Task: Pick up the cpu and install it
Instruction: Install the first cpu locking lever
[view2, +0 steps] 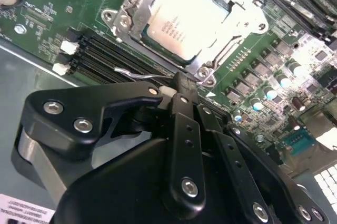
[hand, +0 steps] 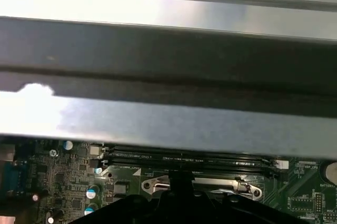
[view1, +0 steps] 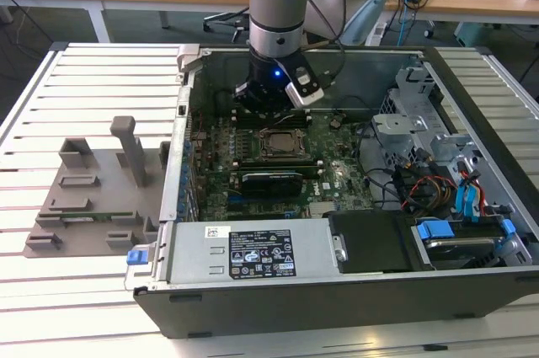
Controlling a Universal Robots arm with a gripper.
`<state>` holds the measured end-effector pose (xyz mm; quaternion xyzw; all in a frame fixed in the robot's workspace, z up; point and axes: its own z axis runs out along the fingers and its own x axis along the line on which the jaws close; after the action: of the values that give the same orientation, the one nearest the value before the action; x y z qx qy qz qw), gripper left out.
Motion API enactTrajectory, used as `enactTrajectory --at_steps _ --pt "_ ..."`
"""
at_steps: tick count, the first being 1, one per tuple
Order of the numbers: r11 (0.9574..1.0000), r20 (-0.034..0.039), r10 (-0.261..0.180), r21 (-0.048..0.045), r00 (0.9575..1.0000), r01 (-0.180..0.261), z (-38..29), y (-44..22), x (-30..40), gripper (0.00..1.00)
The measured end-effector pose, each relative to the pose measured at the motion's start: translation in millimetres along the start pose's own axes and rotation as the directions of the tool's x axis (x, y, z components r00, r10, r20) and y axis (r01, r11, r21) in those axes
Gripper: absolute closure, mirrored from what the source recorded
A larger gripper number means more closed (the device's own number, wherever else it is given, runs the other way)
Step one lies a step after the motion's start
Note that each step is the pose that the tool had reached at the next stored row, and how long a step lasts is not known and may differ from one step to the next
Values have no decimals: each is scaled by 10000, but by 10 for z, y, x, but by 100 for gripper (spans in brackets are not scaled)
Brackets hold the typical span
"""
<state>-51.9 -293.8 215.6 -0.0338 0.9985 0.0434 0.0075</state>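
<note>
The cpu [view2: 181,21] lies flat in the dark metal-framed socket [view2: 126,10] on the green motherboard [view2: 47,18], its silvery top showing through the frame. In the exterior view the cpu [view1: 278,144] sits mid-board inside the open computer case. My gripper [view2: 180,83] is just off the socket's edge, low over the board, with its black fingers shut together. A thin wire socket lever [view2: 139,75] runs up to the fingertips; whether it is pinched I cannot tell. In the exterior view my gripper [view1: 263,107] hangs behind the socket. In the first wrist view my gripper [hand: 179,181] is over the socket frame [hand: 210,184].
Black memory slots [view2: 105,55] run beside the socket. A long black card [view1: 271,179] lies in front of it. The power supply [view1: 253,253], drive cage [view1: 421,122] and loose cables [view1: 421,194] crowd the case. The case wall [hand: 168,55] stands close. A grey fixture [view1: 93,189] sits outside.
</note>
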Motion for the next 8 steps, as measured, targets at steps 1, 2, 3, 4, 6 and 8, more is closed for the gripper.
enactTrajectory --at_steps 1,2,3,4,6,8 --pt "10000 1 0 2 10000 0 1 15 0 89" --pt "10000 -1 -3 37 10000 3 3 30 -2 89" --pt "9999 -8 -6 130 10000 6 3 40 -4 89" --pt "9997 -15 -7 232 10000 8 4 47 -6 89" --pt "9986 -36 -11 524 10000 13 6 69 -10 89" --pt "9986 -49 -12 529 10000 15 8 91 -42 89"
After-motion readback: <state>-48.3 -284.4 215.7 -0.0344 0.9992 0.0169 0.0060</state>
